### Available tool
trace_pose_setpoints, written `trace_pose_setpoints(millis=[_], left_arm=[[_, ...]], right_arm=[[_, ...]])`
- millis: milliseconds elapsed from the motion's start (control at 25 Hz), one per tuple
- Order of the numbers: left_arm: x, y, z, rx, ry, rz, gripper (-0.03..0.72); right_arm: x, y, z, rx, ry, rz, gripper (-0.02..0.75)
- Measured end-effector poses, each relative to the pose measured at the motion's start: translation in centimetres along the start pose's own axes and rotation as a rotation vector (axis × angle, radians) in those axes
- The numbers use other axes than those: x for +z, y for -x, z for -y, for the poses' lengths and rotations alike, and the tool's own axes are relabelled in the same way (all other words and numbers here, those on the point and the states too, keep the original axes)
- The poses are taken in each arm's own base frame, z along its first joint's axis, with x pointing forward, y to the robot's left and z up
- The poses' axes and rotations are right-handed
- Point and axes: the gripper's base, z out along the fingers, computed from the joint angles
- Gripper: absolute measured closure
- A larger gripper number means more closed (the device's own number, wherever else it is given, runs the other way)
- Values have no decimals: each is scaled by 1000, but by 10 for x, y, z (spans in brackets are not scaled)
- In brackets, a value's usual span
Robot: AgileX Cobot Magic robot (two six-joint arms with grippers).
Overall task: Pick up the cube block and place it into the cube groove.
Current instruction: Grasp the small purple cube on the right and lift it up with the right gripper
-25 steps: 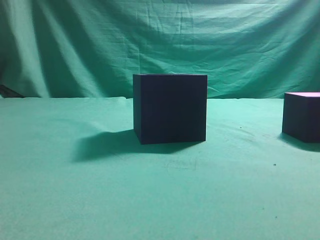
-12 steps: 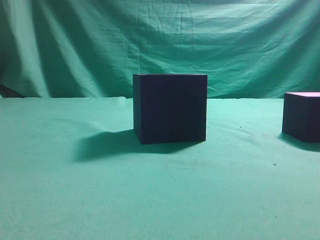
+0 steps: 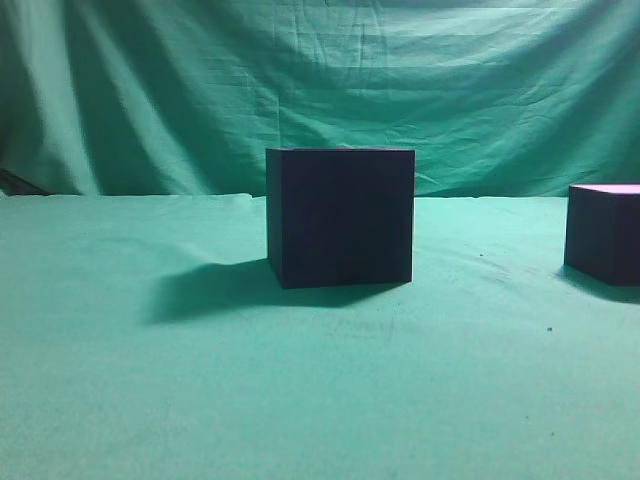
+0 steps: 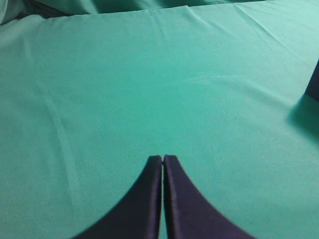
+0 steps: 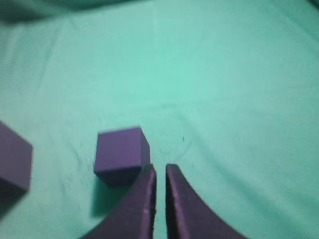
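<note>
The cube block (image 5: 121, 154) sat on the green tabletop (image 5: 239, 99) just left of the right gripper (image 5: 160, 172), whose jaws were nearly together; the left gripper (image 4: 163, 160), also closed, hung farther off.

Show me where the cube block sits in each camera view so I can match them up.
Exterior view: cube block at the right edge, partly cut off.
Left wrist view: not identifiable; only a dark sliver at the right edge.
Right wrist view: cube block lower left of centre, just left of the right gripper.
Shared landmark: the cube groove, central in the exterior view, at the left edge in the right wrist view.
</note>
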Motion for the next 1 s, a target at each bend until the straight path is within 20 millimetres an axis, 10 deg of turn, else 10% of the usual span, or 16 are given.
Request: trace_pose_setpoints(millis=[680, 1000], left_arm=[[0, 0, 0, 0, 0, 0, 688], [0, 0, 0, 0, 0, 0, 688]], right_arm=[[119, 56, -68, -366, 74, -745, 689], [174, 43, -72, -352, 32, -843, 241]])
